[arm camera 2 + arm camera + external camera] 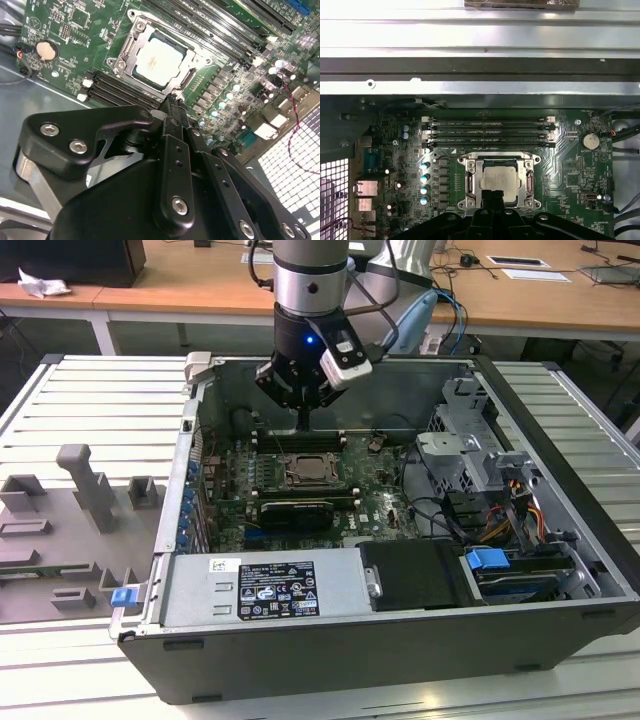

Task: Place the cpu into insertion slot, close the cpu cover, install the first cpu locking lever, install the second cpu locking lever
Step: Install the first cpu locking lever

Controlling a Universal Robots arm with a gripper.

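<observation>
The cpu [499, 179] lies flat in the insertion slot [120, 62] on the green motherboard, its pale silver top showing in both wrist views [160, 56]. The cpu cover [500, 161] lies down as a silver frame around the chip. My gripper [303, 426] hangs inside the open computer case, just above the socket's edge on the side of the memory slots. Its black fingers are shut together into one narrow tip [172, 102] with nothing between them. In the first wrist view that tip [492, 196] overlaps the chip's near edge.
Several long black memory slots [487, 132] run beside the socket. A coin battery [590, 140] sits on the board. The case holds a drive cage [470, 430], cables and a power supply [260, 585]. Grey fixtures [90, 490] stand outside at the exterior view's left.
</observation>
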